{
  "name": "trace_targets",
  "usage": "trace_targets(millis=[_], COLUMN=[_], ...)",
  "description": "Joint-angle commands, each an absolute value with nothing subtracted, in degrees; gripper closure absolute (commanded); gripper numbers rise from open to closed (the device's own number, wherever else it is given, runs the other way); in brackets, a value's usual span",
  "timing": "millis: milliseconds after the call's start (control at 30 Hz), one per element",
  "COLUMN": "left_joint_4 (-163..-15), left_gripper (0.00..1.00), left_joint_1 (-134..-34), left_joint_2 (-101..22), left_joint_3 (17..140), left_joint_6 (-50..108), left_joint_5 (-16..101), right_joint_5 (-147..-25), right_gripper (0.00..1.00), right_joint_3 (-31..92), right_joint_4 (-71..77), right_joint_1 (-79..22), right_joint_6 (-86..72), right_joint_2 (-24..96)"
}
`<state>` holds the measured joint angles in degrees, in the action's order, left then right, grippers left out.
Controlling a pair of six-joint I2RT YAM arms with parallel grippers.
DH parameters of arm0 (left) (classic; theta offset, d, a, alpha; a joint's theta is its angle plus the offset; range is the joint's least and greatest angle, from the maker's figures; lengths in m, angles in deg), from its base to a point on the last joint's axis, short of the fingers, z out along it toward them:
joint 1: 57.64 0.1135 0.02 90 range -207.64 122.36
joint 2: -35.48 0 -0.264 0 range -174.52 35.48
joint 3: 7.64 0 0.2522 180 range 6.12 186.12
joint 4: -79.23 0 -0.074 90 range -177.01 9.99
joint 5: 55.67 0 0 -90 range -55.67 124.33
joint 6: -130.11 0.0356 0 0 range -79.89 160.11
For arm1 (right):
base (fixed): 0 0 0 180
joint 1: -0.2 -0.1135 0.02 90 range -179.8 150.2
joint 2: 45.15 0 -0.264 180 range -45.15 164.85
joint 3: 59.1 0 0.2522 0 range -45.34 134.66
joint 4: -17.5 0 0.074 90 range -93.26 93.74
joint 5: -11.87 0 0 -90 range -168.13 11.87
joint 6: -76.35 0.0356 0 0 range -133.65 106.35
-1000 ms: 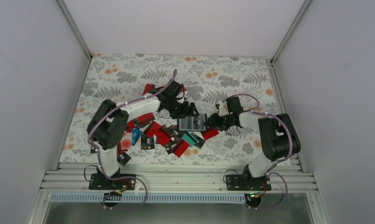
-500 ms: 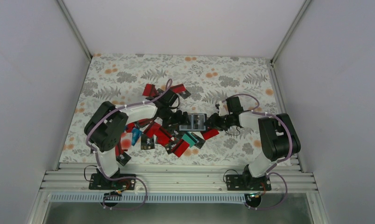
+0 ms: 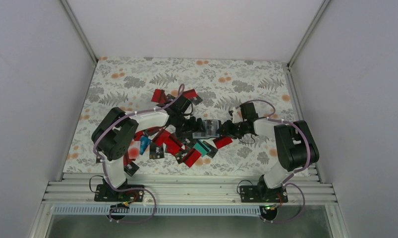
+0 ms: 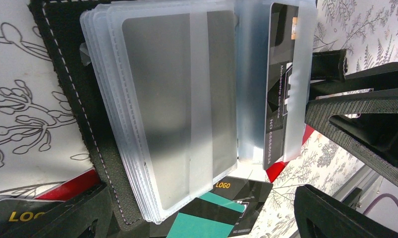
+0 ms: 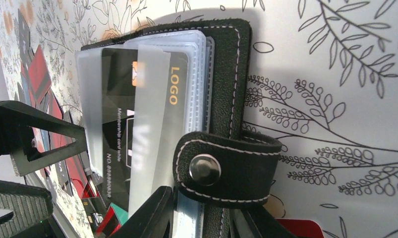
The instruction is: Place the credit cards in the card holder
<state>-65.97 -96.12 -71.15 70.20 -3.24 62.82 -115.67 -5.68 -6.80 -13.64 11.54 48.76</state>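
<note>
Card holder (image 3: 206, 129) is open at the centre of the table (image 3: 137, 79), clear sleeves (image 4: 172, 109) fanned out. Right hand (image 3: 225, 130) is clamped on its 3 o'clock edge by the snap tab (image 5: 221, 168). Left hand (image 3: 192, 127) is at its 9 o'clock, jaws wide, holding nothing. One black card (image 5: 117, 114) sits in a sleeve. Loose cards (image 3: 174, 145) are piled from 7 to 9 o'clock of it.

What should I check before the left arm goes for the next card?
1. Open card holder, sleeves exposed: ok.
2. Firm hold by the right gripper, clamped on the holder beside its snap strap: ok.
3. Open, empty left gripper: ok.
4. Inserted black card fully seated in its sleeve: cannot tell.
5. Front sleeves free for more cards: ok.
6. Loose credit cards lying close beside the holder: ok.
</note>
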Motion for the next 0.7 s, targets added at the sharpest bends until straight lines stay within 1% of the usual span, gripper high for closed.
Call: trace_targets(millis=[0, 467, 667], left_joint_4=[-69.24, -69.8, -58.51], left_gripper=[0.09, 0.09, 0.09], left_joint_1=[-97.8, -99.21, -99.48], left_joint_2=[-70.42, -68.67, -68.46], left_joint_3=[72.89, 78.44, 80.85], left_joint_6=[-3.03, -1.69, 1.38], left_joint_5=[62.61, 62.19, 47.94], right_joint_5=[-115.87, -115.92, -116.7], right_gripper=[0.69, 0.69, 0.71], right_joint_3=[-4.81, -4.66, -4.31], right_joint_4=[-7.96, -8.11, -8.82], right_joint_1=[-13.89, -13.92, -13.88], right_joint_6=[10.55, 10.53, 10.37], right_joint_2=[49.71, 51.4, 50.56])
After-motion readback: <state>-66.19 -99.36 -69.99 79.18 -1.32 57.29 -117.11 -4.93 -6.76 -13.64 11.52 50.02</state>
